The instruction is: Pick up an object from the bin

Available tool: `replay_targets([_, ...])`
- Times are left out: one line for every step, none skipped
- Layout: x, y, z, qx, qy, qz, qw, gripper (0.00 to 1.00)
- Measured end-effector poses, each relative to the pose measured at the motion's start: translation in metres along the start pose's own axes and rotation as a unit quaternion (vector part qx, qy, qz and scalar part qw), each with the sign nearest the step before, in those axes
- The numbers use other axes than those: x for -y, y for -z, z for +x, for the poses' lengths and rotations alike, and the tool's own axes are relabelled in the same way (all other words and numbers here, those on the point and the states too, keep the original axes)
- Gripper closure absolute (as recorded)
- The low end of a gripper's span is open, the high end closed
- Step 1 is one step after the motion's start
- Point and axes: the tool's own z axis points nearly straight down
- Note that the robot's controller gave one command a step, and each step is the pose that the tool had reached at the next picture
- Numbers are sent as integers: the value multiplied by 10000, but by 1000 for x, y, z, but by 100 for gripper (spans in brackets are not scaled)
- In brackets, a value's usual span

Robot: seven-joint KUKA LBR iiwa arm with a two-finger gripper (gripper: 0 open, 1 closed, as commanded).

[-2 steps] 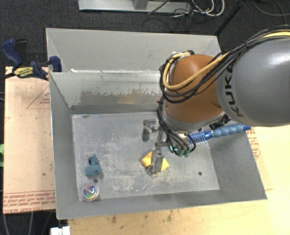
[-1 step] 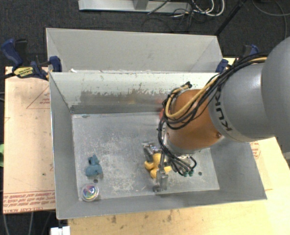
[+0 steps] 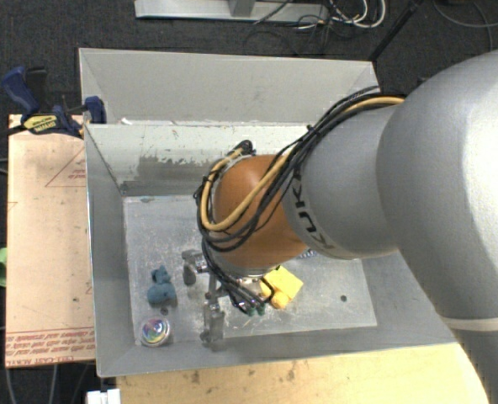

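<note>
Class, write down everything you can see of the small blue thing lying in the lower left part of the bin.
The blue thing is small, dull teal and lumpy, with a smaller knob above a wider lump; its material cannot be told. It lies on the grey floor of the bin, toward the lower left. A shiny round disc sits just below it, apart from it. The gripper stands to its right, not touching it.

bg: dark carpet floor (image 3: 30,23) | grey metal stand base (image 3: 224,5) top ctr | cable tangle (image 3: 350,2) top rt, on floor
</note>
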Motion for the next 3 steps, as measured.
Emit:
replay_targets([-79, 14, -14, -3, 1324, 11, 9912, 0])
replay_targets([-79, -28, -8, 52, 2857, 48, 9583, 0])
replay_targets([-68, -30, -4, 3, 4616, 18, 8871, 0])
